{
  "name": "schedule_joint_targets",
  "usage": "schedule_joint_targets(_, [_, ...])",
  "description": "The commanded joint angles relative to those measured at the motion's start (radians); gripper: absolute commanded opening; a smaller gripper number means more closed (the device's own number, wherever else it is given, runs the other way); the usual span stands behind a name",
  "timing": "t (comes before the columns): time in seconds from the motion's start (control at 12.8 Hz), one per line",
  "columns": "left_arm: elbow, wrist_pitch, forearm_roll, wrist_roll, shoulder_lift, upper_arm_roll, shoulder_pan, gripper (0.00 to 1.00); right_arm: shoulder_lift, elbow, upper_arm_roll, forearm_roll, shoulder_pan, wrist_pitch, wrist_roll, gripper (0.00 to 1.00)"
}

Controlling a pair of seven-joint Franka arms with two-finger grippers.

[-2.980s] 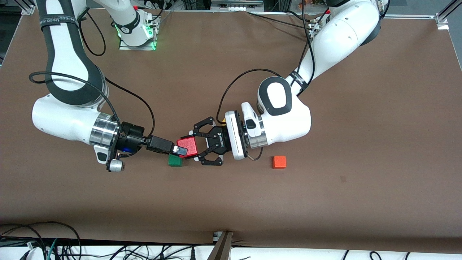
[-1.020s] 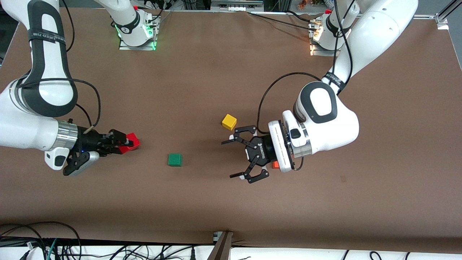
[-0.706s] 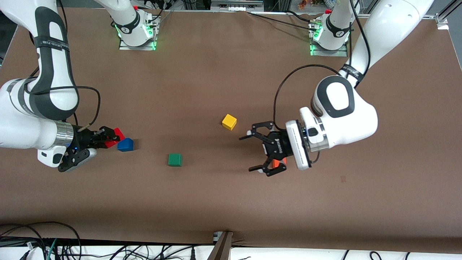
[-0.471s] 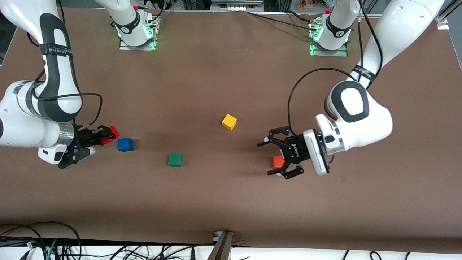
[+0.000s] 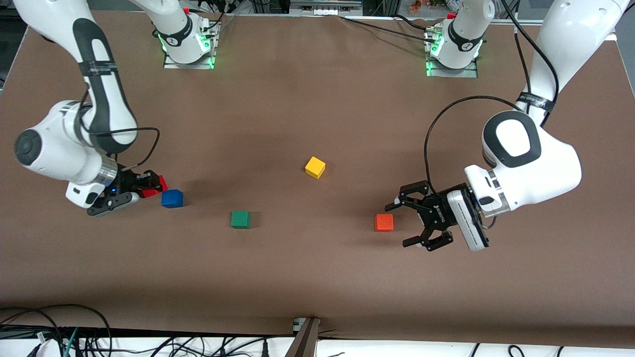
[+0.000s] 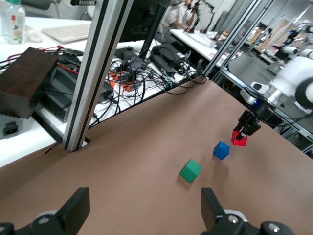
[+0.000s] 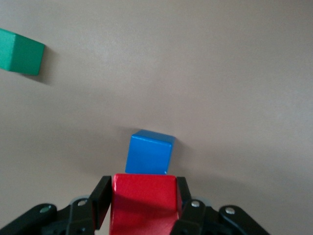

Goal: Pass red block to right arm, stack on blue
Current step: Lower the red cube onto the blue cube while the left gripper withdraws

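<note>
handoff is done: three seconds back both grippers met mid-table on the red block (image 5: 155, 181); now the right gripper (image 5: 149, 184) alone pinches it, jaws pressed on its two side faces, clear in the right wrist view (image 7: 145, 198). over the last second the right arm has swung toward its own end of the table, bringing the red block down beside the blue block (image 5: 172, 198), which it hid earlier. red now hangs just at the blue's 10 o'clock in the front view, not over it, and looks raised off the table, though height is hard to judge. blue sits flat, untouched.

left gripper (image 5: 415, 218) is spread wide and empty. it has pulled back toward the left arm's end and hovers by the orange cube (image 5: 384, 222), at that cube's 3 o'clock. it reads as retreating, out of the job.

green cube (image 5: 240, 219) and yellow cube (image 5: 315, 167) lie mid-table, well apart from the stack site.

my read: pass complete, stack pending. next move needs red centred over blue, faces squared, then lowered before release. risk is an off-centre drop nudging blue.
</note>
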Motion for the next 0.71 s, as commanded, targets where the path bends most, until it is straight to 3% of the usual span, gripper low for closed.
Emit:
schedule_joint_targets(0.0, [-0.017,-0.095,0.125,-0.200,-0.097,0.040,0.011,1.00,-0.099,-0.136,-0.005,-0.046,0.041,0.135,0.088,0.05])
schedule_joint_targets(0.31, [0.019,-0.326,0.382,-0.429,-0.192,0.093,0.028,1.00,-0.102,-0.232,-0.005,-0.046,0.058,0.331,0.094,0.05])
schedule_joint_targets(0.63, [0.137,-0.618,0.596,-0.434,-0.201,0.101,0.069,1.00,-0.096,-0.235,-0.006,-0.084,0.063,0.338,0.096,0.05])
